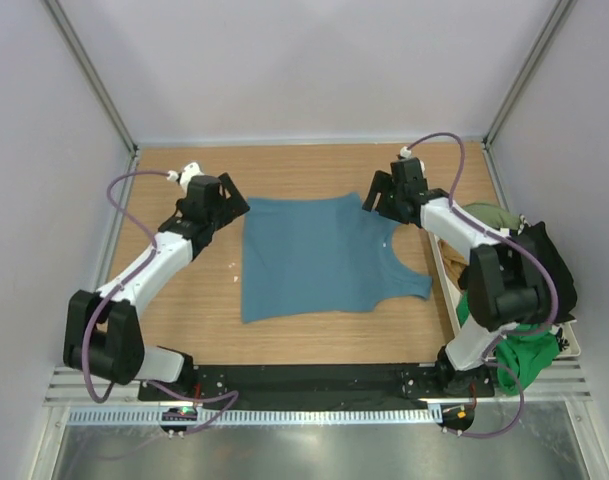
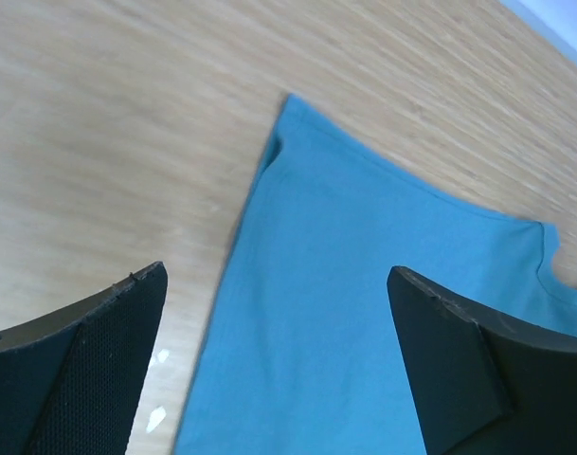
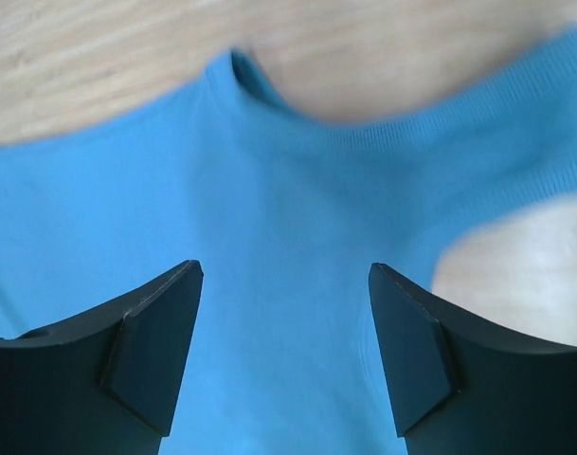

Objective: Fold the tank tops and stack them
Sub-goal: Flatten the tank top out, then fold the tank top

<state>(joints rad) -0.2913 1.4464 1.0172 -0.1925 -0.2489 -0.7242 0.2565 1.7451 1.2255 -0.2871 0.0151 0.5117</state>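
The teal top (image 1: pixel 319 255) lies flat on the table (image 1: pixel 184 330), straps toward the right. It looks light, limp and stretchy, so pinch the hem corner and a strap, not mid-cloth. Left jaws and right jaws gape apart, empty, above its 2 far corners.

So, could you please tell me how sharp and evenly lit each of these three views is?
Top view: sharp, evenly lit, only soft shadows on the table, no glare on the teal top. Left wrist: wood grain and the top's edge smeared, left pincer crisp. Right wrist: neckline blurred, right pincer crisp.
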